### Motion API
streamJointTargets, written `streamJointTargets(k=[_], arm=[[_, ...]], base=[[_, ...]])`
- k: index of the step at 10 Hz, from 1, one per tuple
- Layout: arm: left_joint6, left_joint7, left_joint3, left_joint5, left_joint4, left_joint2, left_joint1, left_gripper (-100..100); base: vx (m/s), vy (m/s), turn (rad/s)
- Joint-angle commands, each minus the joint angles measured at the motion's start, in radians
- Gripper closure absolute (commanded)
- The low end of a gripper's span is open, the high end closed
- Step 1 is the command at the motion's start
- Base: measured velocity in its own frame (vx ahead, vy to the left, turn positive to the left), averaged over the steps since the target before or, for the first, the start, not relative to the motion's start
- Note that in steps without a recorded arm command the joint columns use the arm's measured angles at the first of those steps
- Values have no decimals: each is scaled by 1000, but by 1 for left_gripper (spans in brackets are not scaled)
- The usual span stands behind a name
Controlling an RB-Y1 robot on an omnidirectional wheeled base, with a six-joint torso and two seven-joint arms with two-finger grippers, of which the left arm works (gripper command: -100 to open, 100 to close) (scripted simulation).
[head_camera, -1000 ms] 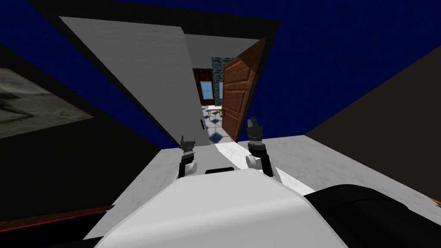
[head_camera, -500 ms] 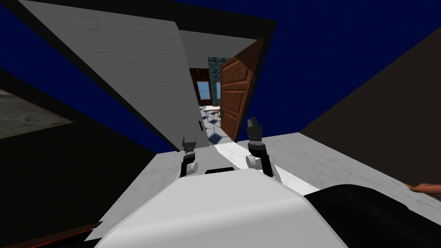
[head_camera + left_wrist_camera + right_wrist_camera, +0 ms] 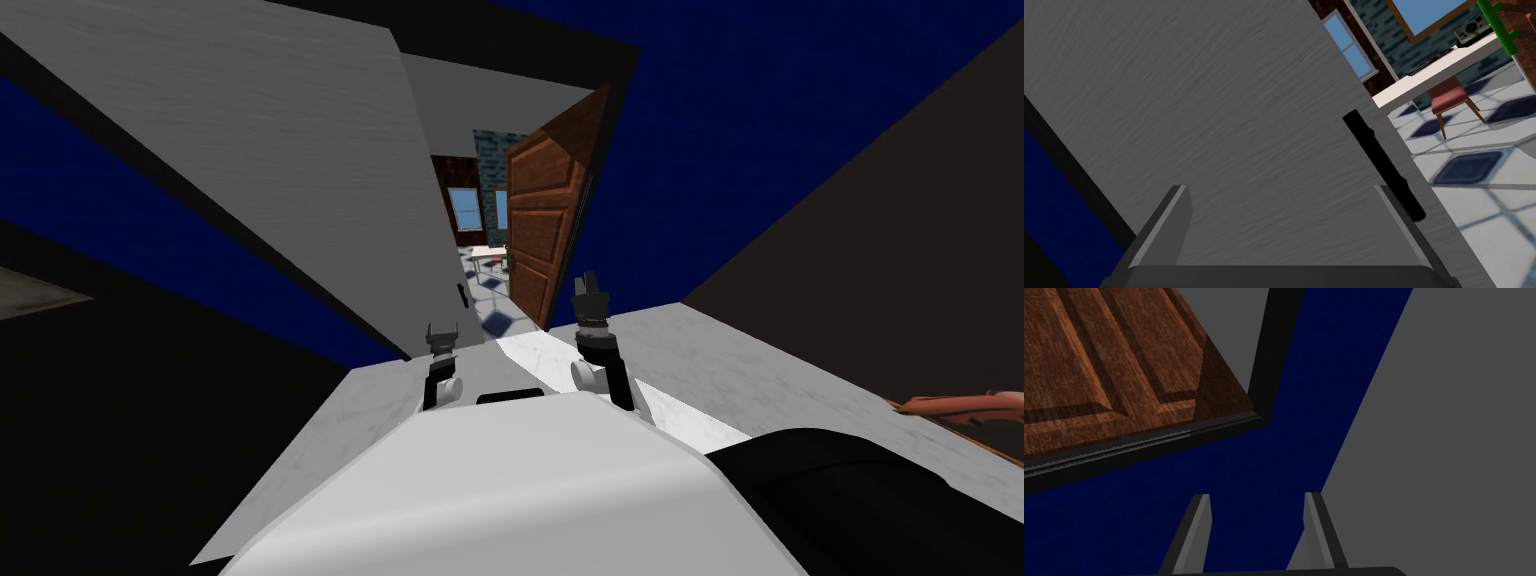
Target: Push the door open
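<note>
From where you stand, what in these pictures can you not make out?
Whether the left pincer touches the plain grey door: too small in the head view.
The grey door's far end: cut off by the head view's top-left edge.
The tiled room beyond: mostly hidden by that door and the brown panelled wooden door.
A reddish thing: cut by the head view's right edge.

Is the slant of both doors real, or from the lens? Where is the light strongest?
Head view: the wide lens splays the grey door and the brown door outward, so the slant seems the camera's; the strip of pale floor on this side of the doorway is brightest. Left wrist view: shadow bands cross the tiled floor beyond.
</note>
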Motion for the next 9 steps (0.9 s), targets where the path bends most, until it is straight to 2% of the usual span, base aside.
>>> streamJointTargets(k=[1, 9], arm=[[-7, 38, -2, 21, 41, -2, -17, -100], [-52, 214, -16, 122, 251, -12, -96, -100]], base=[[60, 66, -132], [73, 78, -123]])
